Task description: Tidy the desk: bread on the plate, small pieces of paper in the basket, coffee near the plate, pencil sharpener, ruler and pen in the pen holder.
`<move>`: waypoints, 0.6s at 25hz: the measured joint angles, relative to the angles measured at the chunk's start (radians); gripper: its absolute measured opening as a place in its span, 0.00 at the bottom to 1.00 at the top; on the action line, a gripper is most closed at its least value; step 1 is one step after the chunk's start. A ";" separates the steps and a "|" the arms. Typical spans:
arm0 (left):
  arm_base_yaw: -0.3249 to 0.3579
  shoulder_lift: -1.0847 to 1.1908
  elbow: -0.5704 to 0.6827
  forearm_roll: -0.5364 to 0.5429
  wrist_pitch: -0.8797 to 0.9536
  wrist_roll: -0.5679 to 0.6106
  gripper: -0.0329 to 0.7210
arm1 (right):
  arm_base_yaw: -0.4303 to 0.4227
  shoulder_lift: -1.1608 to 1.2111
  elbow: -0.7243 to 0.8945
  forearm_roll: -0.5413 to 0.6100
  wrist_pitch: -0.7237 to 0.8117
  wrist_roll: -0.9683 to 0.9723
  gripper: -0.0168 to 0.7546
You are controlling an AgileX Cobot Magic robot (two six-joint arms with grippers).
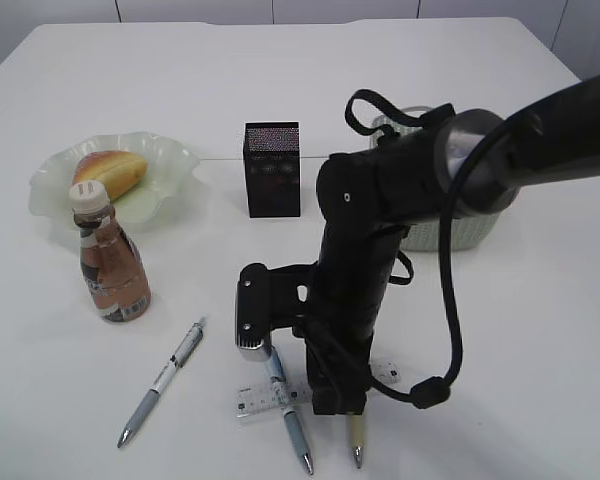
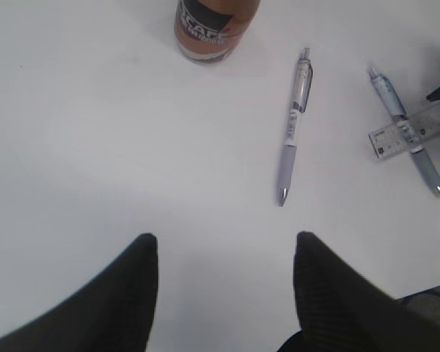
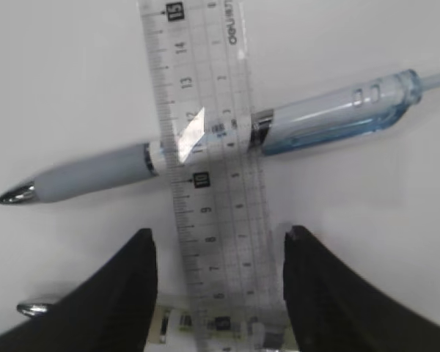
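Bread [image 1: 109,171] lies on the plate [image 1: 176,157] at the desk's [image 1: 480,340] far left, and the coffee [image 1: 111,262] stands just in front of that plate. My right gripper [image 3: 218,246] is low over the ruler [image 3: 205,147], its jaws spread with one finger on each side of the clear strip; whether they touch it I cannot tell. That ruler lies across a blue pen [image 3: 227,150], and near my fingers it also covers a second pen [image 3: 37,308] whose silver tip peeks out at the left. My left gripper [image 2: 226,246] hangs open over bare desk, holding nothing. Ahead of it a third pen [image 2: 292,128] lies alone, between the coffee and the ruler pile. Behind my right arm, a dark pen holder [image 1: 272,169] stands upright mid-desk, and the basket [image 1: 460,225] sits to its right, mostly hidden by my arm.
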 joint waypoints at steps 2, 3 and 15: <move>0.000 0.000 0.000 0.000 -0.001 0.000 0.62 | 0.000 0.005 0.000 -0.002 -0.009 0.000 0.55; 0.000 0.000 0.000 0.000 -0.001 0.000 0.62 | 0.000 0.006 0.000 -0.002 -0.013 -0.001 0.55; 0.000 0.000 0.000 0.000 -0.018 0.000 0.62 | 0.000 0.013 0.000 -0.006 -0.019 -0.001 0.48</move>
